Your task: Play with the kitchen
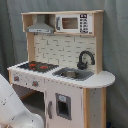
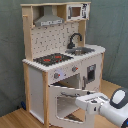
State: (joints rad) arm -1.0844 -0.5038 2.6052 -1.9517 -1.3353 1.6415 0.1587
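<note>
First exterior view: close, facing kitchen (image 1: 65, 70) front from its sink side. Second exterior view: further back, from hob side, floor visible. Shared: upper kitchen front.
</note>
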